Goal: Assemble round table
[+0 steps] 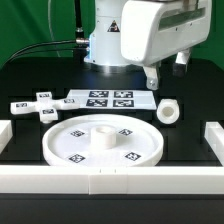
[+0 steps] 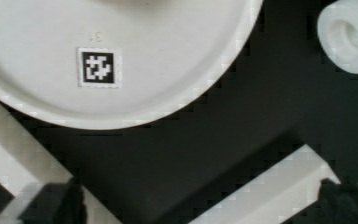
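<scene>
The large rimmed round disc lies flat in the middle of the table, with a raised hub at its centre. It fills much of the wrist view, showing one square tag. The short cylinder post lies on the table off the disc's edge, toward the exterior view's right, and shows partly in the wrist view. The small cross-shaped piece lies at the exterior view's left. My gripper hangs in the air above and to the front right of the post. In the wrist view the gripper is open and empty.
The marker board lies behind the disc. White border bars stand at the left, right and front. Two bars cross the wrist view diagonally under the jaws.
</scene>
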Controlling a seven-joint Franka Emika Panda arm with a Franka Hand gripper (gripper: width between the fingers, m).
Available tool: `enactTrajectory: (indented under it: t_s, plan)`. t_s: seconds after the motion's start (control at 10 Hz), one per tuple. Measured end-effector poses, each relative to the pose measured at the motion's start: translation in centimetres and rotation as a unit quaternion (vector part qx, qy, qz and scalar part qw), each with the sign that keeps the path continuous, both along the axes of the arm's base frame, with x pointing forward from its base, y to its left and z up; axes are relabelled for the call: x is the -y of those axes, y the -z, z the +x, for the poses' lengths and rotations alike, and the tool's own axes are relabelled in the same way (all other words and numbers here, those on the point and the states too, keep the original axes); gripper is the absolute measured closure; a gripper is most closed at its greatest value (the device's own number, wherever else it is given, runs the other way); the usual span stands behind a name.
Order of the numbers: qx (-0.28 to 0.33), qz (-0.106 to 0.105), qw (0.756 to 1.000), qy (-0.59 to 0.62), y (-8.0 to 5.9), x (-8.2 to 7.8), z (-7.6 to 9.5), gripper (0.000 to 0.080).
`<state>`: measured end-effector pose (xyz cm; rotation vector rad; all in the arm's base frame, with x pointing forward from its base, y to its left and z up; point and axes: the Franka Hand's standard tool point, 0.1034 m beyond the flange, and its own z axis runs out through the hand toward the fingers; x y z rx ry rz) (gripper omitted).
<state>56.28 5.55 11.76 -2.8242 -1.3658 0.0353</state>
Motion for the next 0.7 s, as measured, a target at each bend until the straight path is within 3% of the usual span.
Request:
enactTrajectory:
  t_s: [0.5,0.7]
  plan:
    - [0.001,0.0,1.0,-0.016,0.2,0.3,0.0,0.015]
    - [0.005,0.001,0.997,-0.08,2.1,4.1,-0.8,0.015]
